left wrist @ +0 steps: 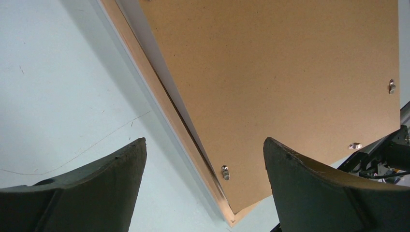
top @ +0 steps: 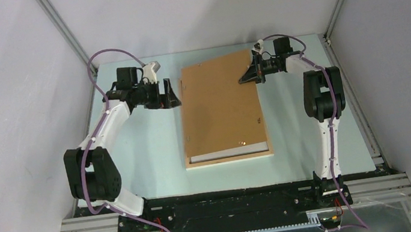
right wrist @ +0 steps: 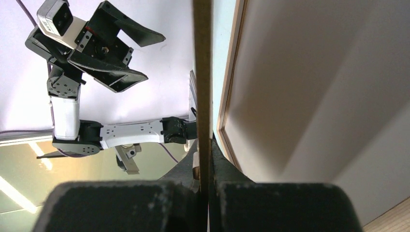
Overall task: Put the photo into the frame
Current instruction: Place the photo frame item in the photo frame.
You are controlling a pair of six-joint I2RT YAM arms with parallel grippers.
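Observation:
The frame [top: 230, 159] lies back-up on the table, its pale wood edge showing at the near end. The plain brown backing board [top: 220, 105] rests over it, skewed and raised at its far right corner. My right gripper [top: 248, 77] is shut on that corner; in the right wrist view the board [right wrist: 202, 72] runs edge-on between the closed fingers [right wrist: 227, 166]. Below the lifted board a pale flat surface [right wrist: 314, 96] fills the frame [right wrist: 227, 96]; I cannot tell whether it is the photo. My left gripper [top: 171, 96] is open and empty beside the frame's far left corner [left wrist: 169, 111].
A pale strip [top: 229, 152] shows past the board's near edge. Small metal tabs [left wrist: 225, 172] sit on the board [left wrist: 290, 72]. Grey walls and aluminium rails [top: 64, 32] close in the table on three sides. Bare table [top: 148, 154] lies left of the frame.

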